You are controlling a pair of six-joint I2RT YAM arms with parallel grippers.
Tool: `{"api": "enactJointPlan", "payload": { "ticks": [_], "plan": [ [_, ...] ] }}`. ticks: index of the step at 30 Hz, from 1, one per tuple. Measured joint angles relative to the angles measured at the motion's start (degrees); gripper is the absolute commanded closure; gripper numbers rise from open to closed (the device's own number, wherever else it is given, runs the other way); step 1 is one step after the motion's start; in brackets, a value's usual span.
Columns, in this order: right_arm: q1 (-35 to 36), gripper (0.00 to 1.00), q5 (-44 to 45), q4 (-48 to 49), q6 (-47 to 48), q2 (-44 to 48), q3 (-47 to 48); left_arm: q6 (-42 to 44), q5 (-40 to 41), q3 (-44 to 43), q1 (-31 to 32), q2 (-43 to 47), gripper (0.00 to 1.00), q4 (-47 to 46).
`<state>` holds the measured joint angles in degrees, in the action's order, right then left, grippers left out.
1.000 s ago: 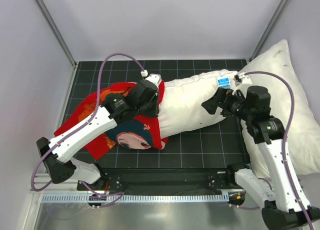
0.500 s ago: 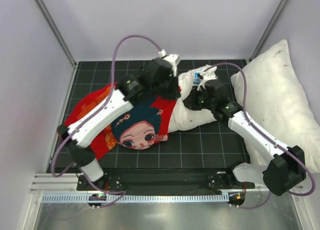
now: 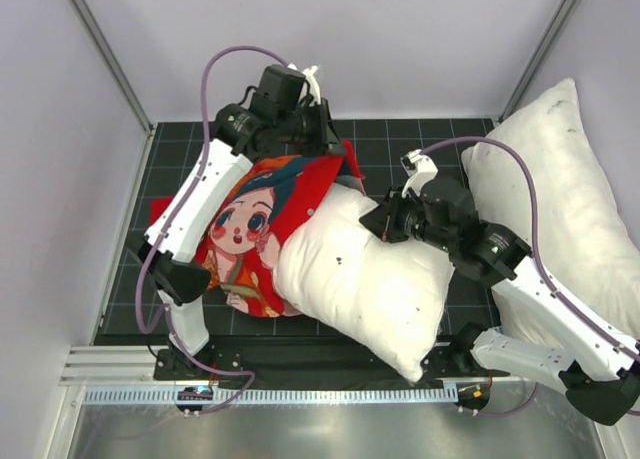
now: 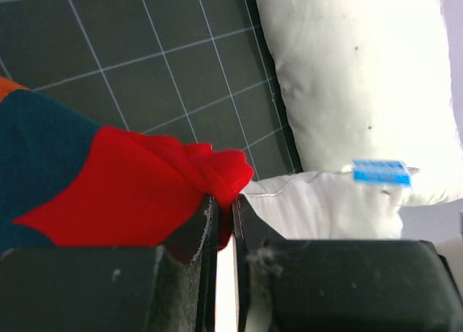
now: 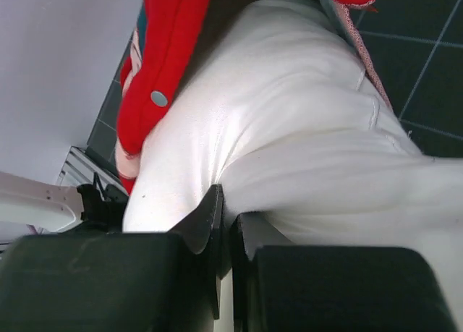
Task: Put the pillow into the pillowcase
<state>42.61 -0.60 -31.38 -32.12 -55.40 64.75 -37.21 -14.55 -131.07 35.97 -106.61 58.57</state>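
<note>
Left pincer (image 4: 224,210) is clamped tight on the far edge of the red pillowcase (image 3: 255,224). Right pincer (image 5: 226,202) pinches the pillow (image 3: 370,274) just beside it. The pillow lies slantwise, its far end tucked in the case.

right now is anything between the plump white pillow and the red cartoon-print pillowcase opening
Nothing visible. The plump white rectangular pillow touches the bright red fabric pillowcase, whose edge the left gripper pinches; the right gripper pinches the pillow.

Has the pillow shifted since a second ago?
Yes. The pillow has swung toward the near edge of the black mat, one corner now past it; earlier it lay across the far half.
</note>
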Motion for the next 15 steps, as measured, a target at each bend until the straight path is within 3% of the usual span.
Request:
{"api": "enactJointPlan", "payload": {
  "ticks": [7, 9, 10, 11, 13, 15],
  "plan": [
    [-0.4, 0.96, 2.9, -0.6, -1.7, -5.4, -8.5, 2.5, -1.5, 11.9, 2.3, 0.6, 0.98, -4.3],
    [-1.7, 0.96, 4.2, -0.9, -1.7, -6.4, -12.0, 4.1, -0.6, 14.5, 3.2, 0.6, 0.89, -4.2],
    [-2.6, 0.95, 4.5, -0.4, -1.7, -6.5, -13.2, 5.0, 0.4, 15.0, 3.9, 0.6, 0.83, -3.7],
    [-3.6, 0.91, 4.5, 0.0, -1.8, -6.5, -13.8, 6.3, 2.2, 15.2, 4.9, 0.6, 0.57, -3.3],
    [-4.7, 0.71, 4.5, 0.5, -1.8, -6.2, -14.0, 9.1, 7.0, 15.3, 8.1, 1.1, 0.28, -1.7],
    [-5.0, 0.61, 4.3, 1.4, -1.5, -5.2, -14.3, 11.0, 12.9, 15.3, 11.7, 2.2, 0.17, 0.3]
  ]
}}
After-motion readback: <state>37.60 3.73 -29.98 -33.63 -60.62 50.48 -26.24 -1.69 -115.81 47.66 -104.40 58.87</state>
